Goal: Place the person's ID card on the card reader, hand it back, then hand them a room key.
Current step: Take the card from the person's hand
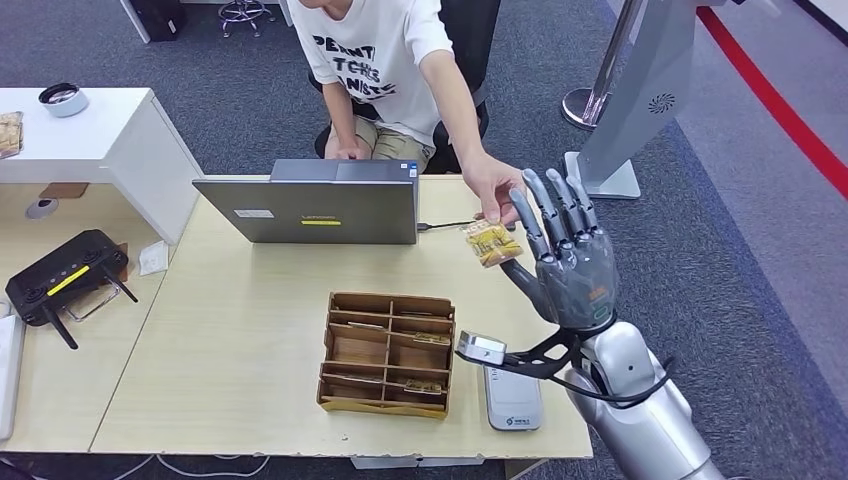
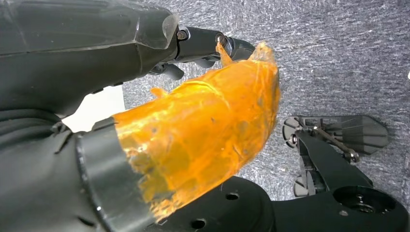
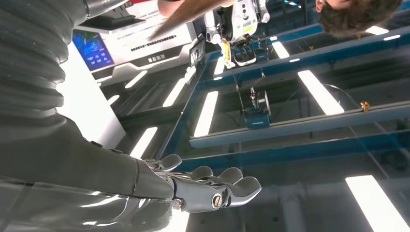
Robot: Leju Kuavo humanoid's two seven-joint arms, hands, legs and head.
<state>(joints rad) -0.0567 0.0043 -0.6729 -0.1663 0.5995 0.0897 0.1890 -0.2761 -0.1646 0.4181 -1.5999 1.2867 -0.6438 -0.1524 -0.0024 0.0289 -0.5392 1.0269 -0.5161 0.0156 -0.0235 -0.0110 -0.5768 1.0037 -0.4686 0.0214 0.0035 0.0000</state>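
The robot's right hand (image 1: 567, 262) is raised over the right end of the table (image 1: 250, 330), palm turned up toward the seated person (image 1: 385, 60) and fingers (image 1: 548, 208) stretched out and spread apart — nothing lies in it. The right wrist view agrees: the fingers (image 3: 227, 186) extend nearly straight, closing on nothing.

The person leans forward with an arm stretched across the table, and their hand (image 1: 492, 190) holds a yellowish patterned card (image 1: 490, 243) by its upper edge. The card hangs just beside the robot's palm, on the laptop side of it; whether it touches the thumb I cannot tell.

Lower down, near the table's front edge, the grey card reader (image 1: 512, 400) lies flat beside a wooden compartment tray (image 1: 387, 352), which has a few cards in its slots. An open laptop (image 1: 310, 205) stands between the tray and the person, its back toward the robot.

The left hand (image 2: 203, 140) hangs low over grey carpet in its own wrist view. An orange-taped thumb sits large in front and dark fingers (image 2: 208, 41) reach out behind it — how far they are curled I cannot make out.
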